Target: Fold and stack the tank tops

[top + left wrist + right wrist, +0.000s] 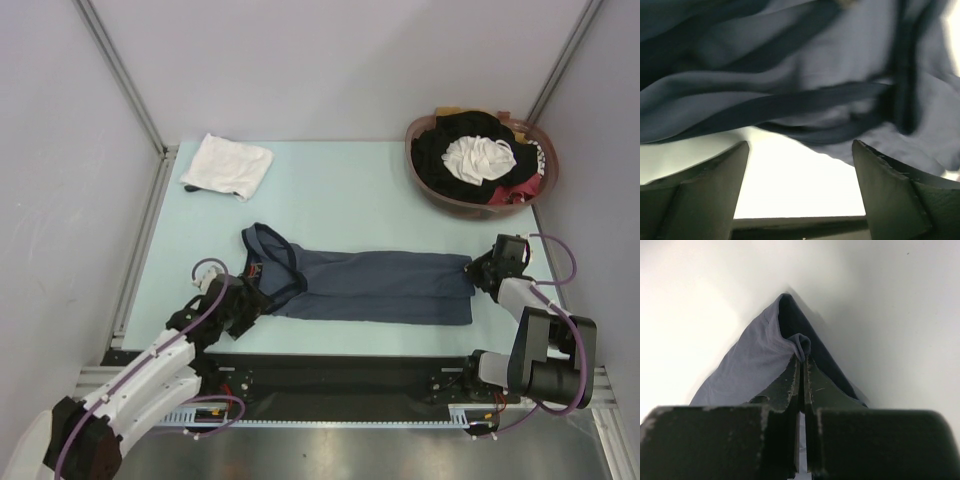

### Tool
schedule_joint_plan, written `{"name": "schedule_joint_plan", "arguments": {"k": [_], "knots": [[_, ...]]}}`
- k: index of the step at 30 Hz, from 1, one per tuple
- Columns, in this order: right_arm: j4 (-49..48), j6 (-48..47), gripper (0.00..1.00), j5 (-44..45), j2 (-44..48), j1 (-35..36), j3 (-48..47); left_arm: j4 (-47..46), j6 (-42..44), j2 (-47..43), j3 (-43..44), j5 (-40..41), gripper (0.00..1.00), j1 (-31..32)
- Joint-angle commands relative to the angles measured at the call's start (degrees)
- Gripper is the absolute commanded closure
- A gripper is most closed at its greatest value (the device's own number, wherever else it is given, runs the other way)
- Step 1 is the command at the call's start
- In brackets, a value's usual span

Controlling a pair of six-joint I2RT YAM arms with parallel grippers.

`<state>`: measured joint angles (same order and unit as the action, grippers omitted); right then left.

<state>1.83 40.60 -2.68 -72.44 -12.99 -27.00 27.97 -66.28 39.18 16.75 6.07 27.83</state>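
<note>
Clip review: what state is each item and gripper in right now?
grey-blue tank top: folded lengthwise, flat on table, one end pinched.
white tank top: folded, lying far left.
basket: full of jumbled clothes.
left gripper: open, at the strap end, holding nothing.
right gripper: shut on the grey-blue tank top's corner.

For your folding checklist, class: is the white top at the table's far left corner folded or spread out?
Folded: the white tank top lies as a compact, layered rectangle, with no straps laid out.

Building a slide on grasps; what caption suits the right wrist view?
Right pincer shut on a bunched corner of the grey-blue tank top, pale table beyond.
</note>
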Motion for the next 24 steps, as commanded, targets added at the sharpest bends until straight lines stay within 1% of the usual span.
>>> {"name": "schedule_joint_plan", "arguments": {"k": [1, 3, 6, 8, 9, 11, 12, 13, 15, 16, 18, 19, 20, 21, 22, 24], "knots": [[-3.3, 0.6, 1.00, 0.7, -0.2, -0.5, 0.3, 2.6, -6.8, 6.1, 2.1, 2.0, 0.14, -0.1], [-3.1, 0.6, 1.00, 0.7, -0.2, -0.5, 0.3, 1.9, -7.4, 8.9, 2.1, 2.4, 0.16, -0.2], [-3.0, 0.5, 1.00, 0.8, 0.5, -0.5, 0.5, 0.7, -8.0, 13.9, 3.2, 6.7, 0.19, -1.3], [-2.8, 0.5, 1.00, 0.8, 1.0, -0.6, 0.5, -0.4, -7.6, 15.4, 3.4, 7.5, 0.20, -3.0], [-2.6, 0.5, 1.00, 0.9, 1.3, -0.6, 0.6, -1.5, -6.4, 16.0, 3.3, 7.2, 0.23, -4.1], [-2.4, 0.4, 1.00, 0.8, 2.0, -0.6, 0.7, -4.7, -4.8, 18.4, 3.2, 5.3, 0.29, -8.3], [-2.2, 0.4, 1.00, 0.7, 2.2, -0.6, 0.8, -5.5, -3.3, 19.2, 3.2, 5.1, 0.33, -9.6], [-2.2, 0.4, 1.00, 0.7, 2.7, -0.6, 0.9, -6.8, -2.8, 20.8, 3.7, 5.1, 0.41, -11.8], [-2.4, 0.5, 1.00, 0.1, 2.8, -0.6, 1.1, -7.7, -1.5, 22.6, 4.5, 6.1, 0.48, -13.8], [-2.4, 0.5, 1.00, 0.0, 2.8, -0.6, 1.2, -8.9, -1.3, 24.4, 5.7, 6.9, 0.55, -14.0], [-2.4, 0.5, 1.00, -0.6, 2.9, -0.6, 1.2, -10.3, -0.6, 26.8, 7.0, 8.6, 0.67, -14.4], [-2.4, 0.5, 1.00, -0.7, 2.9, -0.6, 1.3, -12.2, -0.2, 29.9, 8.5, 8.8, 0.81, -14.9], [-2.4, 0.5, 1.00, -0.9, 3.2, -0.6, 1.3, -12.6, 0.0, 31.6, 9.6, 8.8, 0.88, -15.3], [-2.2, 0.6, 1.00, -0.9, 3.4, -0.6, 1.3, -12.5, 0.3, 33.4, 10.9, 8.6, 0.99, -16.0], [-2.1, 0.6, 1.00, -1.1, 3.7, -0.6, 1.3, -12.5, 0.5, 37.4, 13.8, 8.6, 1.00, -16.1], [-2.1, 0.6, 1.00, -1.5, 4.8, -0.6, 1.7, -13.1, 1.6, 41.6, 17.1, 8.6, 1.00, -16.3]]}}
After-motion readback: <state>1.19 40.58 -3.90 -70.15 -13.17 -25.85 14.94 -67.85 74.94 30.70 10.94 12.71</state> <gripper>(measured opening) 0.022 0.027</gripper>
